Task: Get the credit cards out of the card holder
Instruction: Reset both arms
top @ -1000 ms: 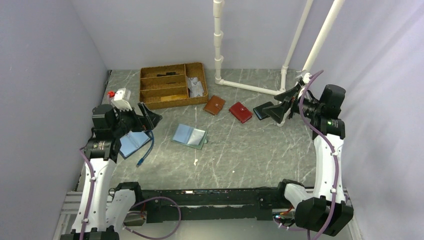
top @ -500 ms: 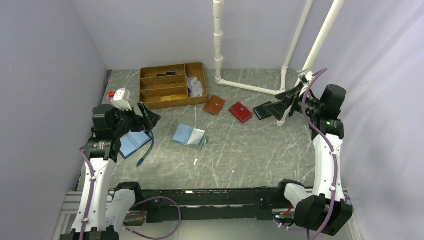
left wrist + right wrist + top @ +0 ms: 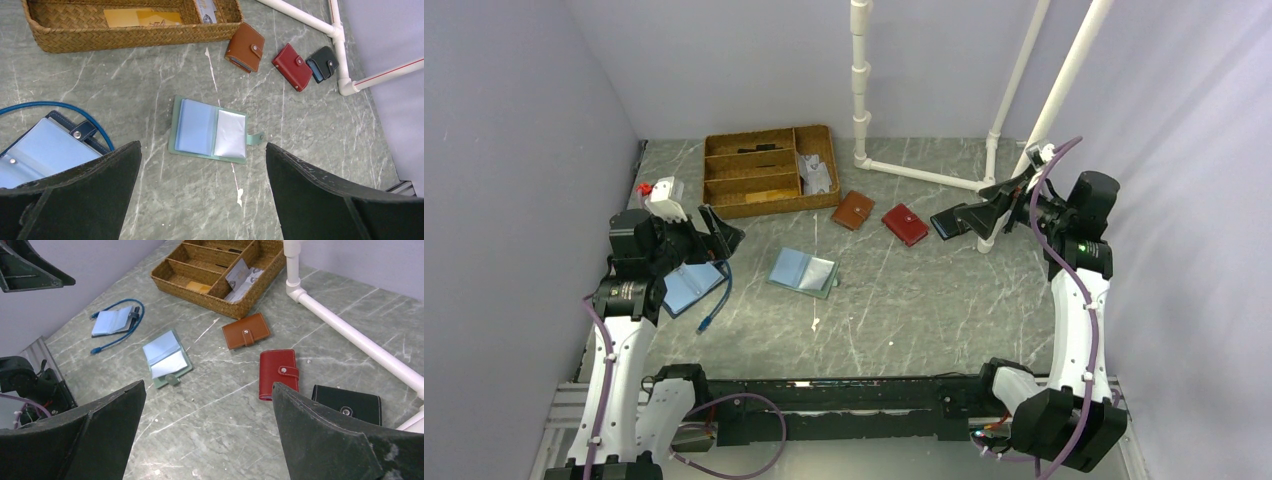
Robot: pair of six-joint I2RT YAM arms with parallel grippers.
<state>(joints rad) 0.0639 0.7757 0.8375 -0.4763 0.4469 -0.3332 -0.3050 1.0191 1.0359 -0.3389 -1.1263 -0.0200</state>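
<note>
The card holder lies open and flat on the table, light blue with a greenish edge and snap tab. It also shows in the left wrist view and the right wrist view. Its right page looks whitish. I cannot tell whether cards sit in its pockets. Whitish-grey credit cards stand in the basket's right compartment, and a tan one lies in a front compartment. My left gripper is open and empty, above the table left of the holder. My right gripper is open and empty, high at the right.
A wicker basket stands at the back. A brown snap wallet, a red one and a black one lie right of it. Another open, navy-edged light blue card holder with a blue cable lies left. White pipes run behind.
My right gripper has shifted slightly to the right. My left arm and the things on the table have not moved.
</note>
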